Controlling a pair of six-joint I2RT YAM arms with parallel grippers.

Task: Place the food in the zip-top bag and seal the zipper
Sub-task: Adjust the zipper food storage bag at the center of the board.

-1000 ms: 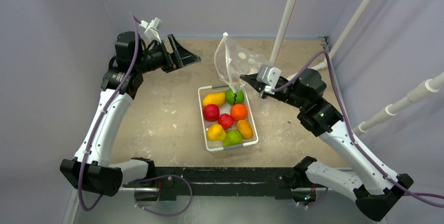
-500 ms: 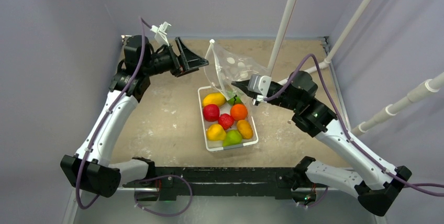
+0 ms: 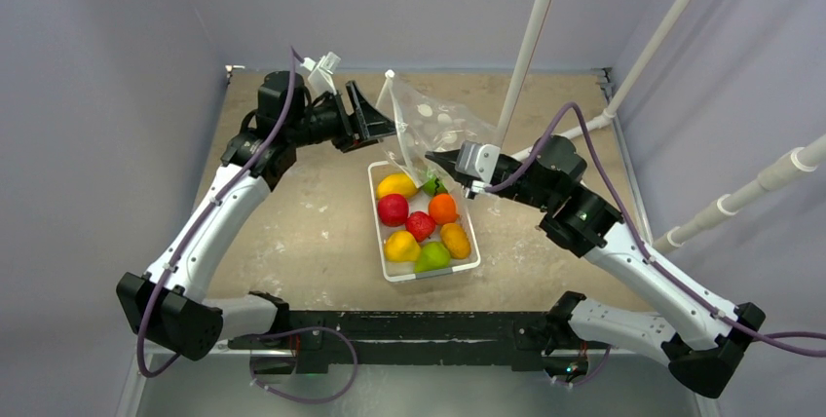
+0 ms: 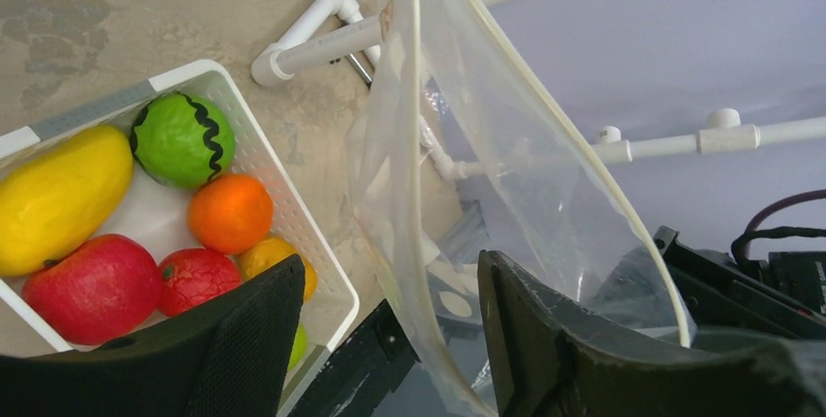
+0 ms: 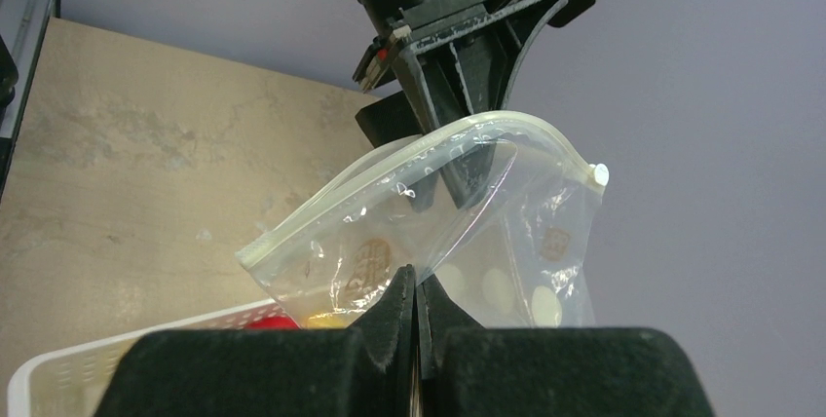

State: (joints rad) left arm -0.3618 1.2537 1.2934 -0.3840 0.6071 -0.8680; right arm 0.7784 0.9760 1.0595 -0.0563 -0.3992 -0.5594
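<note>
Right gripper (image 5: 416, 285) fingers are closed, pinching the zip-top bag (image 5: 468, 232) that rises above them; left gripper (image 4: 387, 276) fingers stand apart, the bag just ahead, food (image 4: 229, 212) beside them

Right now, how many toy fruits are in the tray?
8, all in the white tray: far yellow, far green; red, crimson, orange mid-tray; near yellow, near green, amber. Others may hide beneath.

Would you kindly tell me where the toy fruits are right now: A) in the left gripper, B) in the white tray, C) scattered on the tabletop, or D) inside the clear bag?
B: the food all lies in the white tray, the zip-top bag pinched by the right gripper holds no fruit, and the left gripper is open.
</note>
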